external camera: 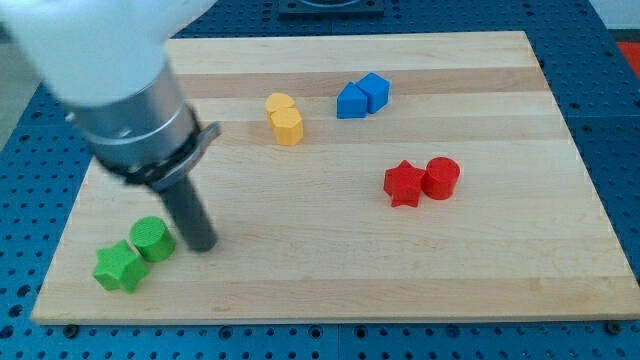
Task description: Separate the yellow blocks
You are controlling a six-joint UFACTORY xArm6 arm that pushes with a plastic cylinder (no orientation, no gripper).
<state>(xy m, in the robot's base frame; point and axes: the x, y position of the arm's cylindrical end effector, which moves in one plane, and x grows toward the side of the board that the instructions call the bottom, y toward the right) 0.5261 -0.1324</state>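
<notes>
You get a single view — high, angled down across the wooden board, near enough that the board nearly fills it. The blue perforated table borders the sides, and the arm looms blurred at the view's top left.

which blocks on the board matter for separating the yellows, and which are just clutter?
In the job:
- two yellow blocks, touching, near the view's top centre
- my tip, far from them, just right of the green cylinder

Lying about:
- green cylinder and green star block
- two blue blocks
- red star block and red cylinder
- wooden board
</notes>
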